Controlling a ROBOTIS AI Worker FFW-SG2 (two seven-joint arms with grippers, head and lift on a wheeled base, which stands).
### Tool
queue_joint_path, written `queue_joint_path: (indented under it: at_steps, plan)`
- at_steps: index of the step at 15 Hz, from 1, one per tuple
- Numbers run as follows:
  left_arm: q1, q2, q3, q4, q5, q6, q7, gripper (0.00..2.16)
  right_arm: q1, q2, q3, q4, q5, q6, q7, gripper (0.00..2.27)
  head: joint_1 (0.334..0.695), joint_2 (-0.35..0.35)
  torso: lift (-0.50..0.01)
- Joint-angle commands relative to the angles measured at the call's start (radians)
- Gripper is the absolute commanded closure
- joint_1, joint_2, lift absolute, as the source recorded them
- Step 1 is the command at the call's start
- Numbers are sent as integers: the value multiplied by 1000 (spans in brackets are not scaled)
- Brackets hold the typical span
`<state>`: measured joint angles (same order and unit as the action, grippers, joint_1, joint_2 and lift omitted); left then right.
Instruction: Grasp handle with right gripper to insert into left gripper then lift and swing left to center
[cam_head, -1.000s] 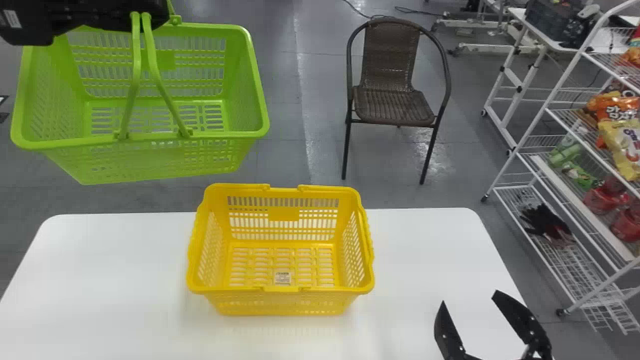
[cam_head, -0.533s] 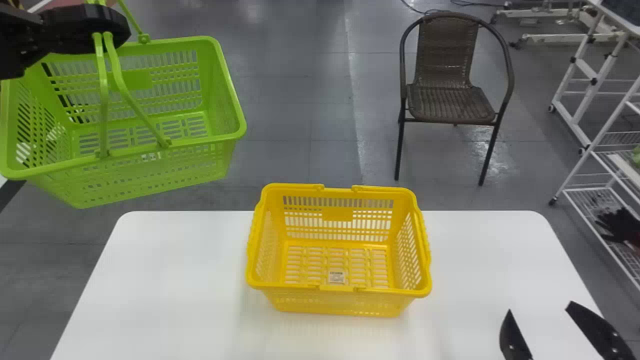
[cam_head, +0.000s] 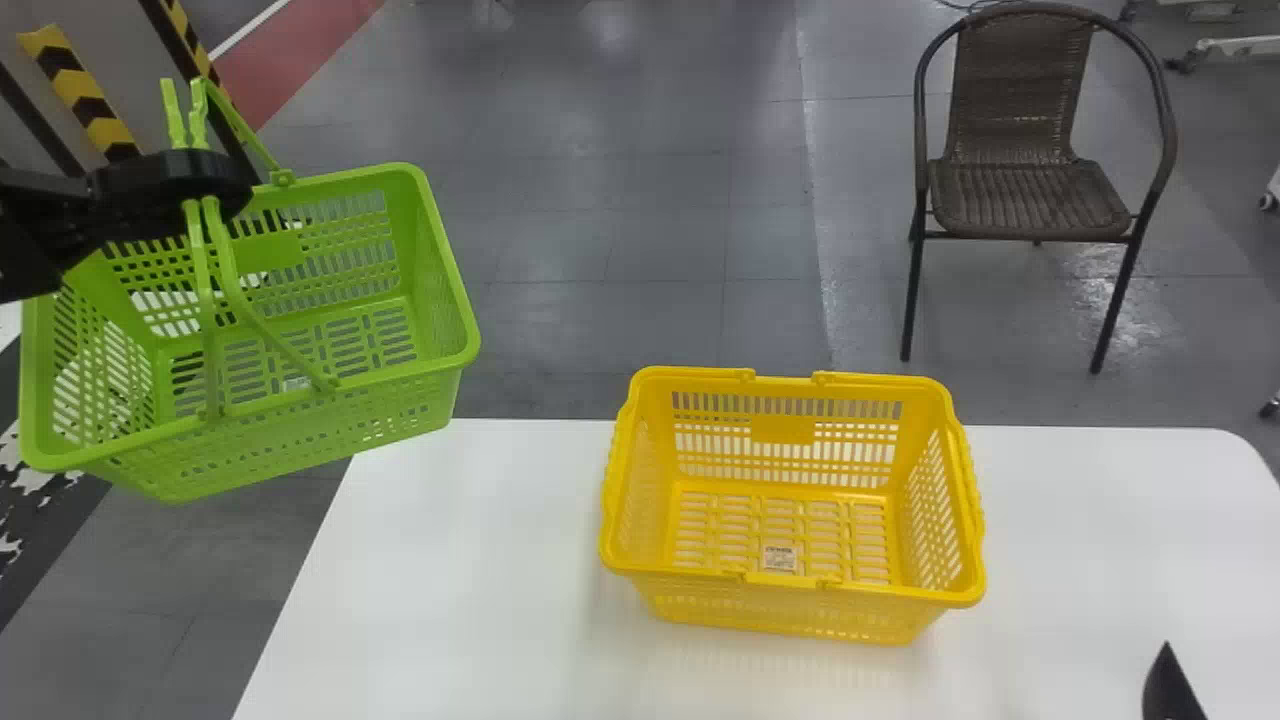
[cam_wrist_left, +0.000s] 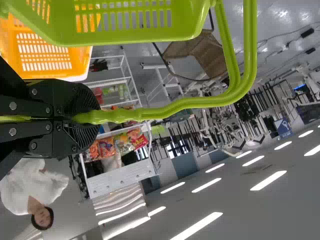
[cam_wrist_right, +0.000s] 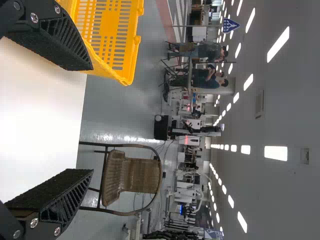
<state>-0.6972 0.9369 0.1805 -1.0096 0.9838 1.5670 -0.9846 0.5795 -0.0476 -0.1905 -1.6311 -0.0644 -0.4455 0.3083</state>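
White table (cam_head: 450, 600), yellow basket (cam_head: 783, 430) on it, left of my right hand (cam_head: 1172, 688).
It's wide open and empty; my left hand (cam_head: 205, 182) pinches the handles (cam_wrist_left: 165, 111) of the green basket (cam_head: 272, 250).

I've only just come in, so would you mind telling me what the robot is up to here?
The left gripper is shut on the handles of the green basket, holding it in the air at the table's left. The right gripper is open and empty, over at the table's right. The yellow basket sits on the white table with nothing in it.
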Motion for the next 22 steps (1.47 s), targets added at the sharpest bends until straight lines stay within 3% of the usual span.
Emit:
queue_joint_path:
  at_steps: [1, 9, 22]
  plan:
    - [197, 19, 166, -130, 26, 4, -5, 2135, -6, 0, 0, 5, 0, 3, 0, 87, 695, 209, 0]
    - [765, -12, 539, -488, 141, 4, -13, 2135, -13, -5, -3, 14, 0, 18, 0, 87, 695, 252, 0]
    - [1233, -210, 723, -922, 188, 4, -26, 2135, -20, -9, -4, 22, 0, 28, 0, 87, 695, 163, 0]
